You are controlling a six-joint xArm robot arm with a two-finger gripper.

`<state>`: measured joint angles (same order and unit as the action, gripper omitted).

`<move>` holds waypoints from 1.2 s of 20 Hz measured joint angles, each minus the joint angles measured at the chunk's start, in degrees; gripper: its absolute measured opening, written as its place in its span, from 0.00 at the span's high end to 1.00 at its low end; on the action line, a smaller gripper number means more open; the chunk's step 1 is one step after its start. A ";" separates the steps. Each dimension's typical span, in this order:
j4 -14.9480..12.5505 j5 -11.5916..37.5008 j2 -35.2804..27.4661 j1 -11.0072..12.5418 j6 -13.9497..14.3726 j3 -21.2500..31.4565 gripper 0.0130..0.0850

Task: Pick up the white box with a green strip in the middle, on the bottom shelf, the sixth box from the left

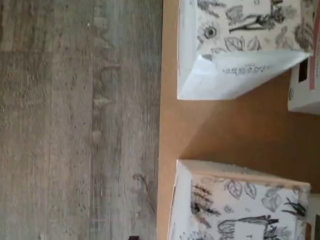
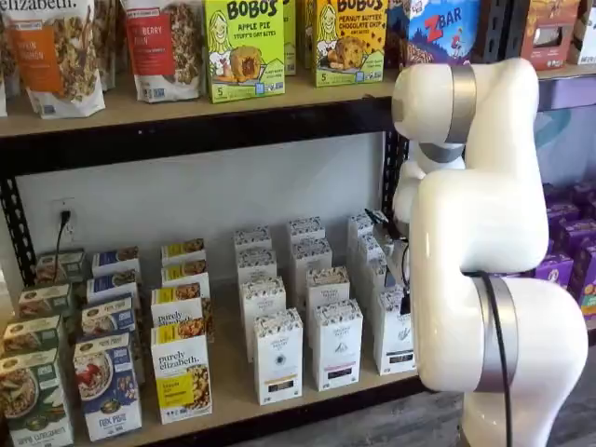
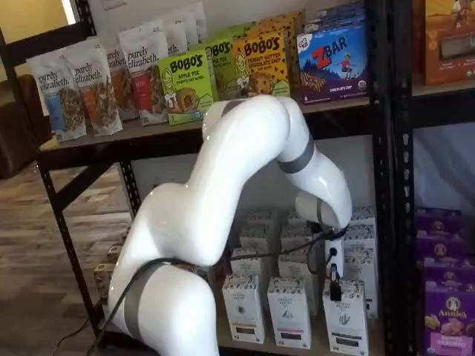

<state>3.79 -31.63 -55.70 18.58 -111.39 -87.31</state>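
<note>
White box (image 3: 345, 317) stands upright at the front edge of the bottom shelf (image 2: 233, 382), last carton toward the board's right end, plant sprig on its front face. In a shelf view the sprig reads clearly. In the other it is faint (image 2: 395, 333), and the arm (image 2: 475, 214) covers the carton's right side and all the room beyond it. Gripper (image 3: 335, 285) shows in both shelf views: black fingers hang close by the box, cable beside them, seen side-on, so I can't tell whether they are parted or closed; nothing visibly held. The wrist view adds what the shelf views don't: two speckled carton tops (image 1: 240, 45) (image 1: 235, 205) with a strip of bare tan board (image 1: 235, 130) between them, both set slightly back from the front edge, grey plank floor (image 1: 75, 125) past that edge. I can't tell which of the two tops is the target. The neighbour carton (image 3: 289, 311), with a small dark mark, sits just beside the target toward the left end with a narrow gap; more white cartons stand in rows right behind. A black upright post (image 3: 382, 222) is near the target at the right end, so there is little side room. The front is open over the rail, and there is clear height up to the upper board (image 2: 186, 102).
</note>
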 joint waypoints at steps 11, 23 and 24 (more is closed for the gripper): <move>-8.18 -2.32 -5.62 0.00 6.95 -6.48 0.00; -13.21 -3.14 -7.77 -0.32 11.62 -7.97 0.00; -13.18 -2.74 -7.82 -0.31 11.58 -7.88 0.00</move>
<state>-9.39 -34.37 -63.51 18.27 -99.81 -95.19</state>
